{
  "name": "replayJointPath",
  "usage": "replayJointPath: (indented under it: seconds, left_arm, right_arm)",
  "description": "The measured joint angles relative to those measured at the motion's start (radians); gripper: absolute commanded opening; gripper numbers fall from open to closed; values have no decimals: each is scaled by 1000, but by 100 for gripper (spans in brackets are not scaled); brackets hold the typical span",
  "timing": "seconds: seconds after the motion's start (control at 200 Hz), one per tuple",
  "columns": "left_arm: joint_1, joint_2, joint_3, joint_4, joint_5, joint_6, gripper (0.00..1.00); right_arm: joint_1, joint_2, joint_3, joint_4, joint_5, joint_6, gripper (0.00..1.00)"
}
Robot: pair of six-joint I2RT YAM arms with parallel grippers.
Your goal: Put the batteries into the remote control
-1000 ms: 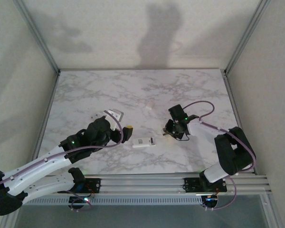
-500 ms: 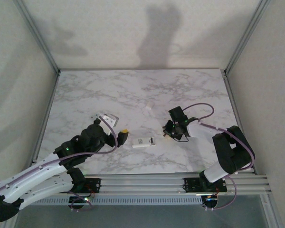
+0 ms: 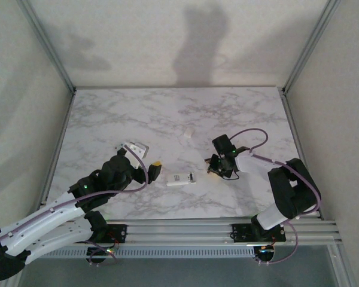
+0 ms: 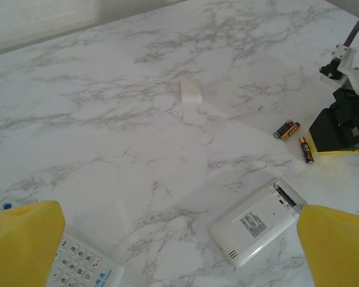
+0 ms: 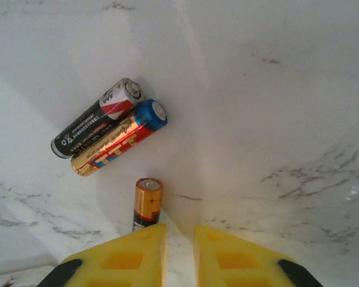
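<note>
Lower centre of the right wrist view: right gripper (image 5: pixel 178 254) nearly closed, empty, beside one battery (image 5: pixel 147 204); a push could roll it. Left gripper (image 4: pixel 179 239) wide apart. Remote (image 4: pixel 84 266) lower left.

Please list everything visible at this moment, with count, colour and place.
batteries: three, dark, gold-red-blue and black-copper, lying on the table just ahead of the right claw; two touch side by side
buttoned remote: one, white with grey keys, face up, by the left claw's left finger
face-down remote: one, white, back up with one end open, mid-table
small white piece: one, lying alone farther back
table: one, white-grey marble
left claw: yellow fingers, wide open, holding nothing
right claw: yellow fingers, nearly closed, nothing between them
</note>
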Motion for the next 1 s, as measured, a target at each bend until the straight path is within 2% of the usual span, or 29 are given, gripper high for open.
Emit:
replayJointPath:
  seconds: [0.335,0.636,1.001]
  left_arm:
    - [10,0,0,0,1,0,99]
    - [11,-2,0,0,6,0,99]
    - [12,-2,-8,5,107,23,100]
  right_arm:
    - [17,11,33,-68,32,-41,16]
    - [32,-60,58,-107,46,-43,25]
    - [32,17,106,-103,47,-48,25]
